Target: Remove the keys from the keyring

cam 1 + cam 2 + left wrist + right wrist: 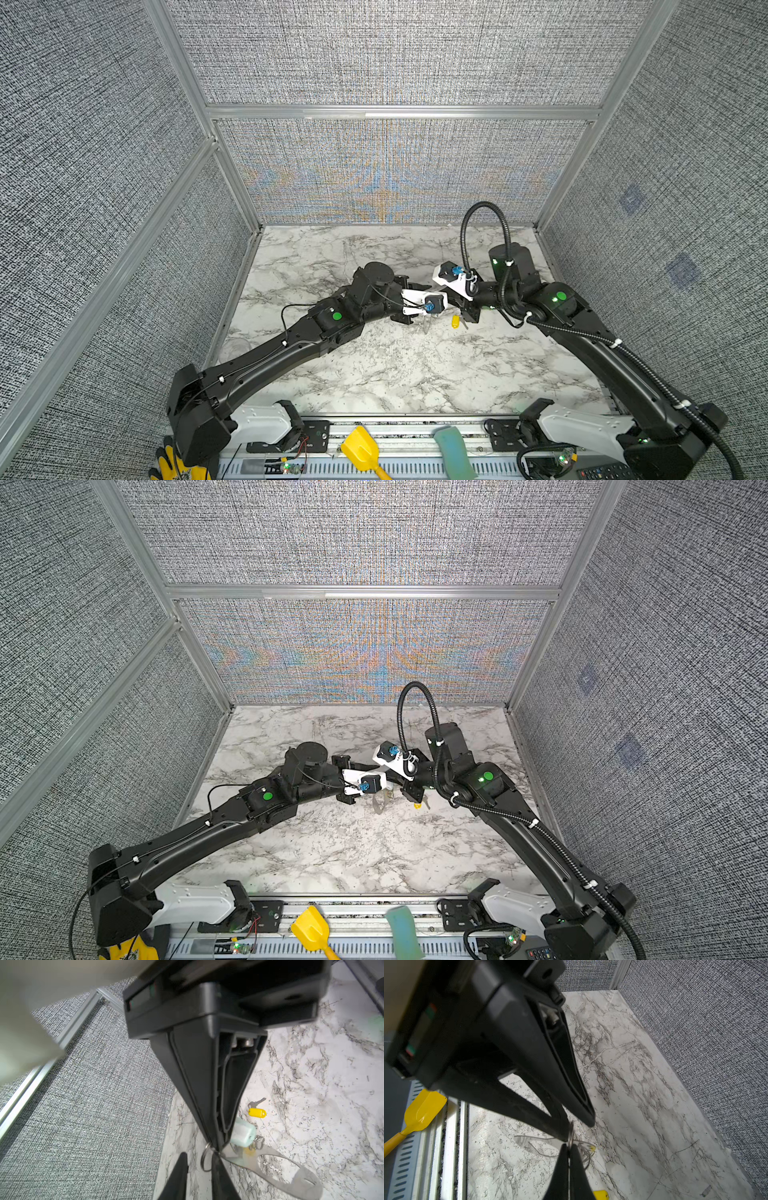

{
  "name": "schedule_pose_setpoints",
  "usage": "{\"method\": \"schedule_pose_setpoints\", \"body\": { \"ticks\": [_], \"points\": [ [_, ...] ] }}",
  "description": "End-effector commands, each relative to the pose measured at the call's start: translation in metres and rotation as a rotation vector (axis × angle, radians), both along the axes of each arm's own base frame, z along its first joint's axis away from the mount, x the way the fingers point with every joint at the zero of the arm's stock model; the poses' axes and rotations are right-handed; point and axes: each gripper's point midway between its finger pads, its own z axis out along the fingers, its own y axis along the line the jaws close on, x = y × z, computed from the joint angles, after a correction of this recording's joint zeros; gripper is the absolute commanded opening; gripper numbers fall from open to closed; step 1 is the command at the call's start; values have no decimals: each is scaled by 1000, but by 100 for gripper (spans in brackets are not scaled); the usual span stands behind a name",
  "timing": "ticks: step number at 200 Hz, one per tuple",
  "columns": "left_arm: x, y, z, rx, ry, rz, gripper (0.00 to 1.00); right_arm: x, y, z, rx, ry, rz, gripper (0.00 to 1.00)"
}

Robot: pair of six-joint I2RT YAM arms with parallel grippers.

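Note:
The keyring (276, 1159), a flat grey plate with an oval cut-out, hangs just above the marble table (395, 374); a top view shows it too (379, 806). A pale teal tag (243, 1132) hangs from small rings at the plate's narrow end. My right gripper (569, 1167) is shut on a thin wire ring (204, 1157) at that end. My left gripper (200, 1167) faces it, jaws apart, with that ring against one finger. The yellow-tagged key (257, 1112) lies loose on the table beside the plate, and in a top view (456, 321).
A big yellow scoop (361, 449) and a teal block (453, 451) rest on the front rail. A yellow and black glove (170, 465) lies at the front left. Grey fabric walls (395, 174) close in the back and both sides.

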Motion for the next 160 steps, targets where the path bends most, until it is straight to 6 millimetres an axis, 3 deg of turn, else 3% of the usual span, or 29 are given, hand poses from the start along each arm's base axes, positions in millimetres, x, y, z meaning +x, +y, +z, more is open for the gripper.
{"method": "schedule_pose_setpoints", "body": {
  "ticks": [1, 160],
  "points": [
    [2, -1, 2, 9, -22, 8, 23, -4, 2, 2, 8, 11, 18, 0],
    [-5, -8, -14, 98, 16, -36, 3, -7, 7, 0, -21, -26, 60, 0]
  ]
}}
